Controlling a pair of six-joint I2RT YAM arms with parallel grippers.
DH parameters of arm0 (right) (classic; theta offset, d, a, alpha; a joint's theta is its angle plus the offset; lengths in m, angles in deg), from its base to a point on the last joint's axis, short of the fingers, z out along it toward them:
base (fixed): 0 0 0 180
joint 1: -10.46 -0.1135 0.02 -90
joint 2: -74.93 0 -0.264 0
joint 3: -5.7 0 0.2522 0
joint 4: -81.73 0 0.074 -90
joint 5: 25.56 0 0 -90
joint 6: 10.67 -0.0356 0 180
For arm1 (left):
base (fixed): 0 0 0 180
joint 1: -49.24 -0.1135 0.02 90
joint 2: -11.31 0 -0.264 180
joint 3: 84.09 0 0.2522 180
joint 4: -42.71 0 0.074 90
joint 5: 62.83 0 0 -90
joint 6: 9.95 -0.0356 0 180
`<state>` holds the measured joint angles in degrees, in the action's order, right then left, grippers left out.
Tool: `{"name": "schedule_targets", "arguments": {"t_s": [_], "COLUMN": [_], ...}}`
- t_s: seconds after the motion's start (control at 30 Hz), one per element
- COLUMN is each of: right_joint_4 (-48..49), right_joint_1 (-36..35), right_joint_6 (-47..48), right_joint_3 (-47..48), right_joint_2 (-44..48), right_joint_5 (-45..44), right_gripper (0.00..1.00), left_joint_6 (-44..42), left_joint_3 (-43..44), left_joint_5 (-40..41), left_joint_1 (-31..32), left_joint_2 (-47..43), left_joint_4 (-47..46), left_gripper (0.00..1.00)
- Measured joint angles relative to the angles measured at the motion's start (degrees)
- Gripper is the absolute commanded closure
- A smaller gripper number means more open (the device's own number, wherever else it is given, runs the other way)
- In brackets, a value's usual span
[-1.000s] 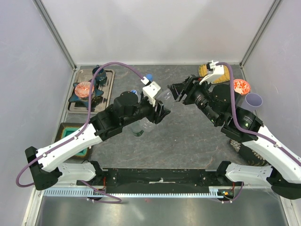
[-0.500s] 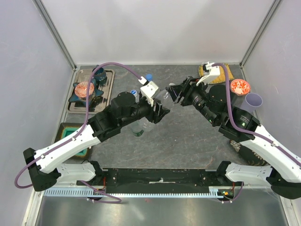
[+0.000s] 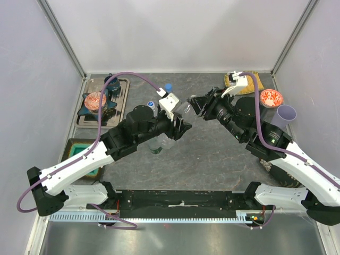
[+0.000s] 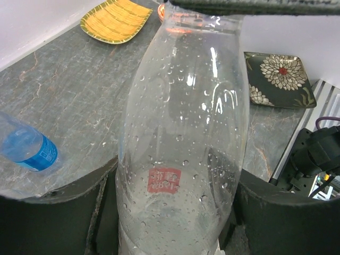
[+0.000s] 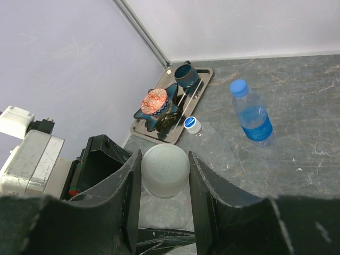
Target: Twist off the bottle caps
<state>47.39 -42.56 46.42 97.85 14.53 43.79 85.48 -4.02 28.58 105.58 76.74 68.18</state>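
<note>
My left gripper (image 3: 179, 124) is shut on the body of a plain clear bottle (image 4: 180, 143), wet inside, held off the table and pointing at the right arm. My right gripper (image 3: 196, 104) has both fingers against the bottle's pale cap (image 5: 165, 169). The blue-labelled bottle (image 3: 168, 88) with a blue cap stands behind them; it also shows in the right wrist view (image 5: 252, 116) and in the left wrist view (image 4: 27, 151). A clear bottle with a white cap (image 5: 192, 125) is beside the left arm. It is partly hidden under the left arm.
A metal tray (image 3: 121, 98) with a star-shaped dish and a dark cup is at far left. A teal dish (image 3: 79, 147) is at near left. A yellow plate (image 3: 232, 79), a red-patterned bowl (image 3: 272, 98), a lilac cup (image 3: 287, 113) and a dark floral plate (image 4: 276, 78) are at right.
The right gripper has closed on the cap. The left arm and bottle have stayed nearly still.
</note>
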Motion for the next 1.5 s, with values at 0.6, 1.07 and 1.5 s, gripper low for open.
{"name": "schedule_targets", "arguments": {"t_s": [0.6, 1.07, 1.5], "right_joint_4": [4.5, 6.51, 0.37], "right_joint_1": [0.98, 0.76, 1.01], "right_joint_6": [14.8, 20.74, 24.57], "right_joint_3": [-0.85, -2.62, -2.01], "right_joint_2": [6.29, 10.38, 12.37], "right_joint_5": [34.95, 53.79, 51.76], "right_gripper": [1.0, 1.0, 0.31], "left_joint_6": [0.57, 3.1, 4.0], "left_joint_3": [4.55, 5.49, 5.46], "left_joint_5": [-43.01, -68.13, -70.93], "left_joint_1": [-3.32, -5.33, -7.52], "left_joint_2": [-0.94, 1.01, 2.38], "left_joint_4": [5.25, 4.0, 3.72], "left_gripper": [0.58, 0.64, 0.77]}}
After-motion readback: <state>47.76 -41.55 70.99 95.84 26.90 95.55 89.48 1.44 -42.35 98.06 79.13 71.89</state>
